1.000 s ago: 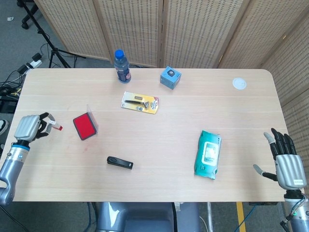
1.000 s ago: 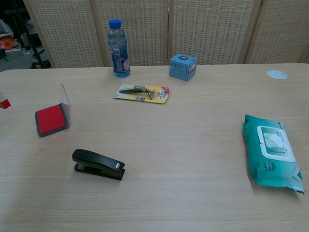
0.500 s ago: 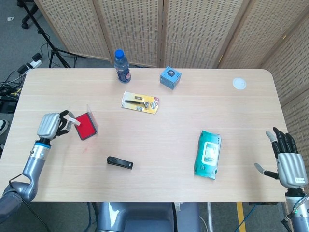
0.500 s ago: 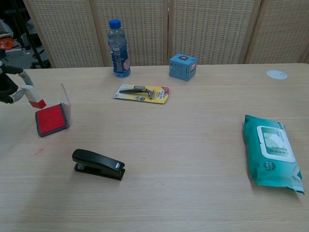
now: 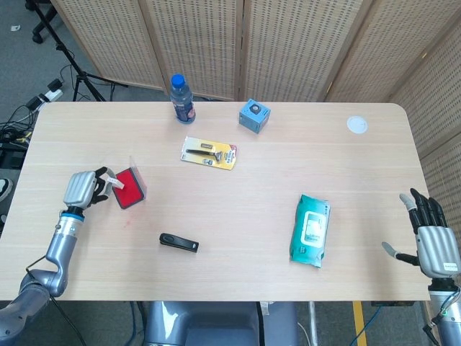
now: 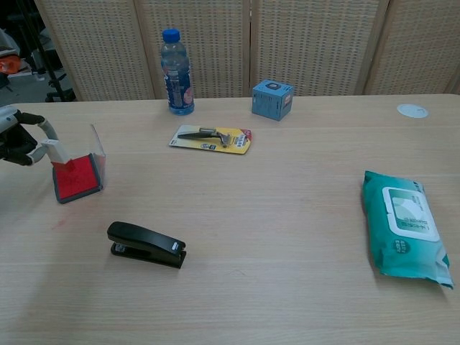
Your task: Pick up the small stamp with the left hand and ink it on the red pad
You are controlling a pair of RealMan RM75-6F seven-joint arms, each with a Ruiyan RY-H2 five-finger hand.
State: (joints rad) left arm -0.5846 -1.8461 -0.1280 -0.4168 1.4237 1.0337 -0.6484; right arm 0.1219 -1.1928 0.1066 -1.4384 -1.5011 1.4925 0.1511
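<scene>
My left hand (image 5: 84, 189) (image 6: 20, 141) pinches the small white stamp (image 5: 114, 185) (image 6: 58, 152) with a red base. The stamp's red end touches the left part of the red ink pad (image 5: 127, 187) (image 6: 76, 178), whose clear lid (image 6: 98, 148) stands upright on its right side. At the table's front right corner my right hand (image 5: 435, 244) hovers with fingers spread and nothing in it; the chest view does not show it.
A black stapler (image 5: 178, 243) (image 6: 146, 244) lies in front of the pad. A packaged razor (image 5: 209, 153), a water bottle (image 5: 181, 98) and a blue cube (image 5: 254, 115) sit further back. A teal wipes pack (image 5: 310, 229) lies to the right, a white disc (image 5: 356, 125) at the far right.
My left hand carried the stamp rightward from the table's left edge and lowered it onto the red pad. The right hand barely shifted.
</scene>
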